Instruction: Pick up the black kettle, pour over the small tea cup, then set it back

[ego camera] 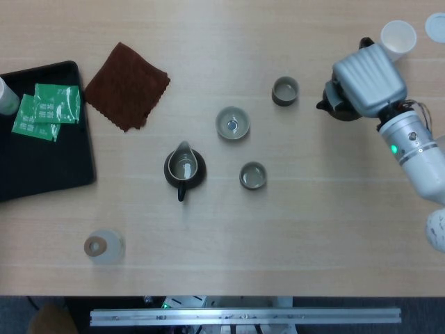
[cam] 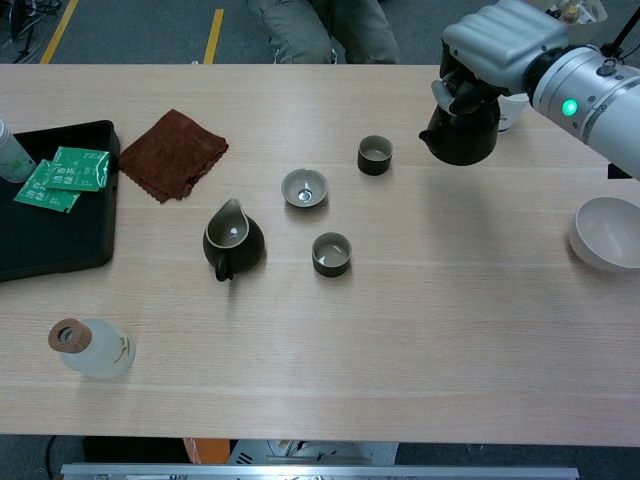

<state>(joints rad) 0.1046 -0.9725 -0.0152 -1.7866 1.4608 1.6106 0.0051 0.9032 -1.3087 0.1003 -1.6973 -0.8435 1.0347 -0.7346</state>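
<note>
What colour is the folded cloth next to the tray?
Dark reddish brown, plain with no pattern. The cloth shows best in the head view.
</note>
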